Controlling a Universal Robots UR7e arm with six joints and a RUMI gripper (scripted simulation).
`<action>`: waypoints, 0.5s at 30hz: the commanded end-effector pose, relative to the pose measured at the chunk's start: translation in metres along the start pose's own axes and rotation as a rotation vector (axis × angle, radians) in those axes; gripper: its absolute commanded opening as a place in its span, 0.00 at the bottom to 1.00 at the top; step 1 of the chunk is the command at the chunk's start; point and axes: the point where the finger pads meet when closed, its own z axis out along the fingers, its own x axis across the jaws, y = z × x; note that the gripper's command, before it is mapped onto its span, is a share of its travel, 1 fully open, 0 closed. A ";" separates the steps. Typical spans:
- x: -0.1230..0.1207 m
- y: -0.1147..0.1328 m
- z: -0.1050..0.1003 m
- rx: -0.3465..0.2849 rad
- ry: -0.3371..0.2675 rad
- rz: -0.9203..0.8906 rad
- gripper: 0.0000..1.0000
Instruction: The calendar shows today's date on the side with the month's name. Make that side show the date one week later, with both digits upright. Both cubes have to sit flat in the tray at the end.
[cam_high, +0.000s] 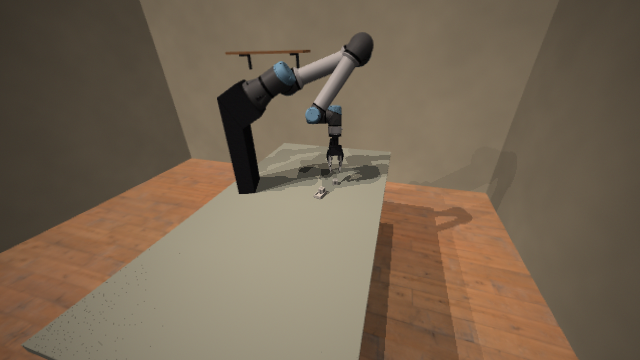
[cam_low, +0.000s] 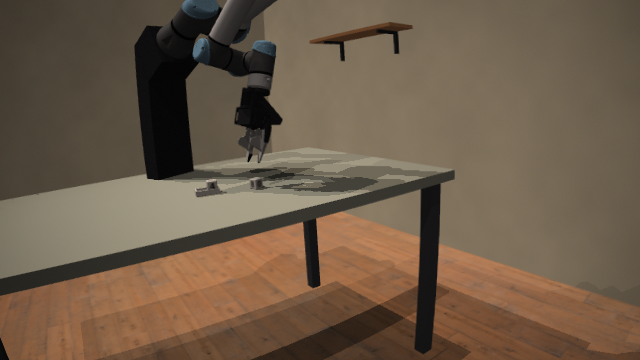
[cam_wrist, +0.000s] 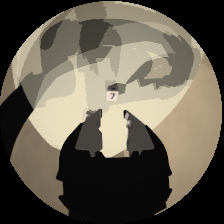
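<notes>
A small grey calendar tray (cam_low: 202, 191) lies on the table with one cube (cam_low: 211, 184) sitting in it; both also show in the top view, where the tray (cam_high: 320, 195) is tiny. A second cube (cam_low: 256, 183) lies loose on the table to the tray's right, outside it. In the wrist view this loose cube (cam_wrist: 113, 95) shows a 7 on its top face. My gripper (cam_low: 254, 156) hangs above the loose cube, well clear of it, pointing down. Its fingers stand partly apart with nothing between them.
The arm's black base column (cam_low: 162, 105) stands at the table's back left. The table's far edge and right corner (cam_low: 450, 175) lie beyond the cubes. A wooden shelf (cam_low: 361, 33) hangs on the back wall, far from the work.
</notes>
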 end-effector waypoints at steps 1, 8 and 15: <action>0.000 0.000 0.002 -0.022 -0.003 0.000 0.28; -0.001 0.000 0.005 -0.086 -0.010 0.001 0.28; -0.001 -0.001 0.006 -0.145 -0.011 0.001 0.28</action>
